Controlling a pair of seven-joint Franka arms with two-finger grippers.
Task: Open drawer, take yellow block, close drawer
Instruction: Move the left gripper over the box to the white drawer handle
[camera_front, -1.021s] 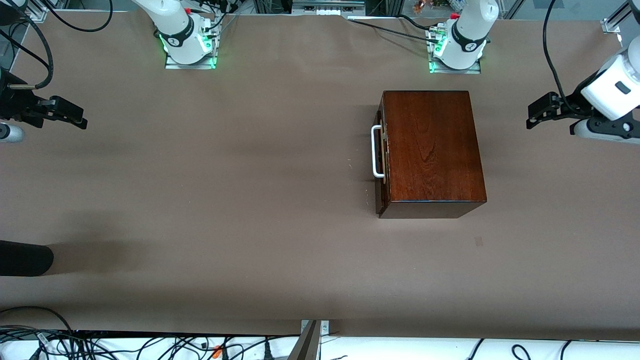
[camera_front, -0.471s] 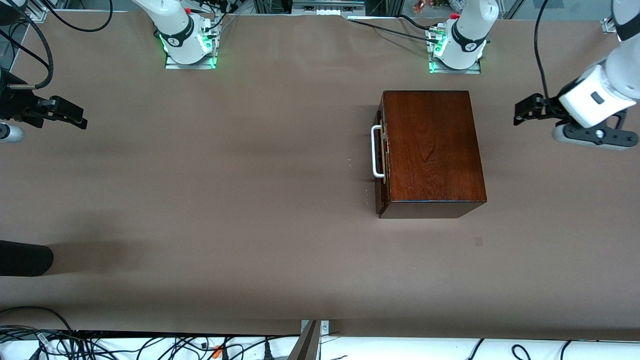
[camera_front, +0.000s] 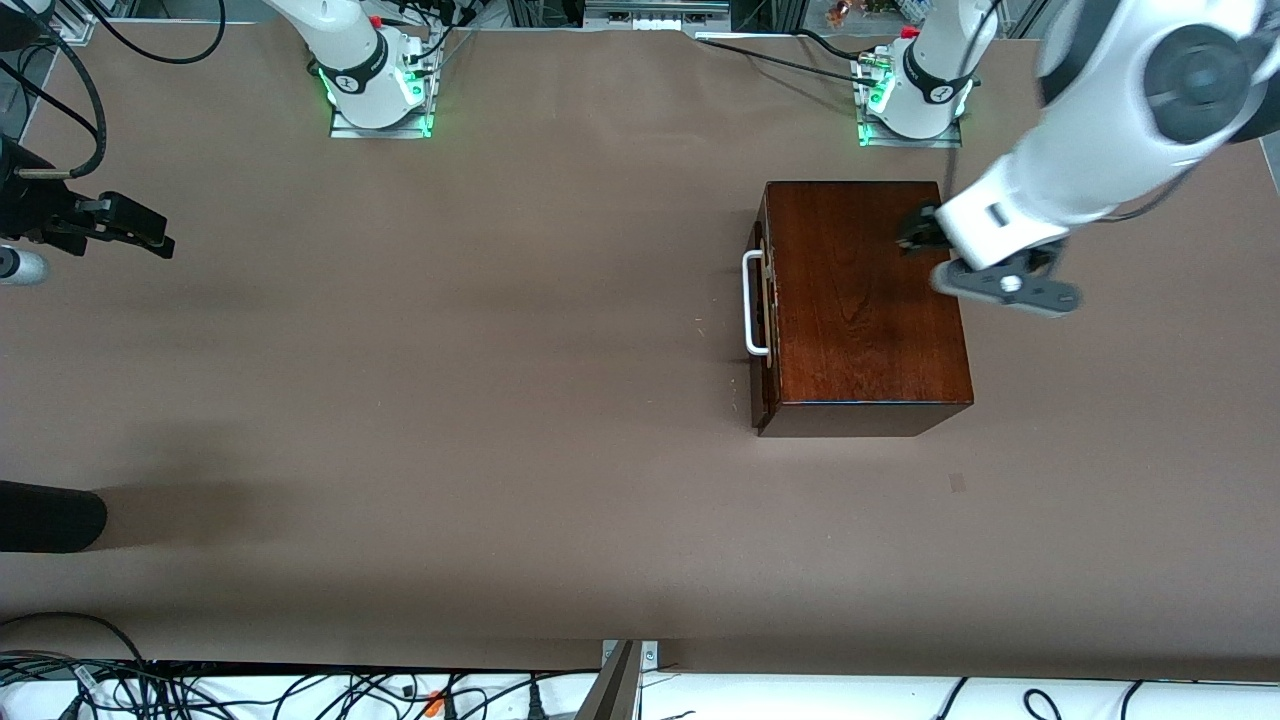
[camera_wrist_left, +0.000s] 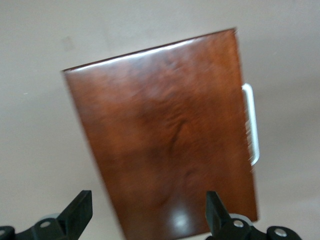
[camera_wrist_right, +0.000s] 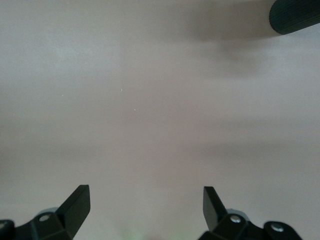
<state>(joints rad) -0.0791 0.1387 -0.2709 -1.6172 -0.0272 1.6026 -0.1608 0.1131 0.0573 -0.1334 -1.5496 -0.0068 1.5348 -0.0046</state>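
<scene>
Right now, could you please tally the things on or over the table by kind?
Wooden box with its drawer shut: 1
White handle: 1
Grippers: 2, the left gripper open over the box, the right gripper open, waiting at its table end
Black cylinder: 1
Total: 5

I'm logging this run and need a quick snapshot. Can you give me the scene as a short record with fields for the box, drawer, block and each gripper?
box: glossy dark mahogany wooden box on the brown table, toward the left arm's end
drawer: dark reddish-brown front with white U-shaped bar handle, shut or nearly so
yellow block: not visible in any view
left gripper: over the box top, jaws open, holding nothing
right gripper: waits over bare table at the right arm's end, jaws open, holding nothing
task stage: drawer not yet opened
</scene>
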